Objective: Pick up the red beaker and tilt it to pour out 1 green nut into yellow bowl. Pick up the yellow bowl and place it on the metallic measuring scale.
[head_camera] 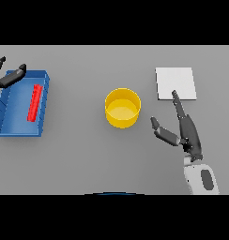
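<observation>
Fingers of the right hand (187,132) are spread wide and straight, holding nothing, the hand lying between the yellow bowl (122,108) at the middle of the grey desk (79,159) and the pale square scale (176,83), one fingertip reaching the scale's near edge. At the far left, the left hand (8,77) hovers with relaxed, empty fingers over the rim of a blue tray (13,126), inside which the red beaker (34,102) lies on its side.

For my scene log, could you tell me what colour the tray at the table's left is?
Blue: the tray shows in the head view, with a red object lying in it.
</observation>
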`<action>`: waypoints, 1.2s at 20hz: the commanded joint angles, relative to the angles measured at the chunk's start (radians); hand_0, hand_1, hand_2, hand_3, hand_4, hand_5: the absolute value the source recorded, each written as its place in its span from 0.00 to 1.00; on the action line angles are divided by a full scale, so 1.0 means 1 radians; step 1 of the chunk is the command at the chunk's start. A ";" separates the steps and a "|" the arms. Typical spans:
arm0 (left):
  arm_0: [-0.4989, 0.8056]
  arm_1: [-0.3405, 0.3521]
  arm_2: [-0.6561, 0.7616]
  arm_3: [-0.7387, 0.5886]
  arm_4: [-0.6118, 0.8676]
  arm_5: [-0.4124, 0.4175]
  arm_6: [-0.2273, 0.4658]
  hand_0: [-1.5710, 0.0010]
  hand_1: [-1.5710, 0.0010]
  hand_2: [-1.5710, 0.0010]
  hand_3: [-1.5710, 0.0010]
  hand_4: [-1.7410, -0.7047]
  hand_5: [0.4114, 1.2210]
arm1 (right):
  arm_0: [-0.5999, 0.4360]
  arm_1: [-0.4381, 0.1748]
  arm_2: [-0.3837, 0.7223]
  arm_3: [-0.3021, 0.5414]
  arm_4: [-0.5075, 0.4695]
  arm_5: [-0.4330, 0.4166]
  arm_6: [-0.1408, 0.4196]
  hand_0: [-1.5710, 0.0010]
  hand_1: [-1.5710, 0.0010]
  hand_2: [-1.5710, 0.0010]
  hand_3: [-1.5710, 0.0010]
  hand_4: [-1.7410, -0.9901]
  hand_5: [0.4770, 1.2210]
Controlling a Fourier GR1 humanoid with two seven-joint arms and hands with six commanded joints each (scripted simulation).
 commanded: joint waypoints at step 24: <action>0.039 -0.013 0.037 -0.071 0.066 -0.003 -0.008 1.00 1.00 1.00 1.00 0.90 0.35 | -0.627 -0.291 0.469 0.404 0.543 0.391 -0.171 1.00 1.00 1.00 1.00 0.78 0.24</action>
